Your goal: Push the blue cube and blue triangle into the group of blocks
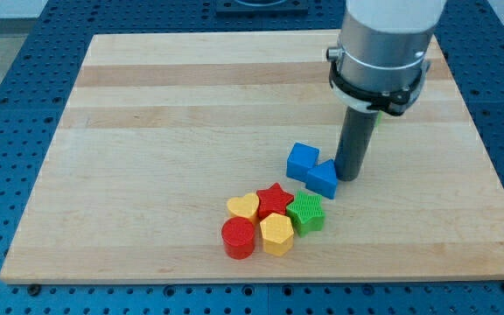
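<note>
A blue cube (302, 161) and a blue triangle (323, 178) lie touching each other a little right of the board's middle. My tip (349, 177) stands right against the blue triangle's right side. Below and to the left of them sits the group: a yellow heart (243, 207), a red star (275, 199), a green block (306, 212), a red cylinder (239, 238) and a yellow hexagon (276, 233). The blue triangle is a short gap above the green block.
The wooden board (164, 114) lies on a blue perforated table (7, 70). The arm's grey body (383, 48) hangs over the board's upper right. A bit of green shows behind the rod near the arm's collar (380, 115).
</note>
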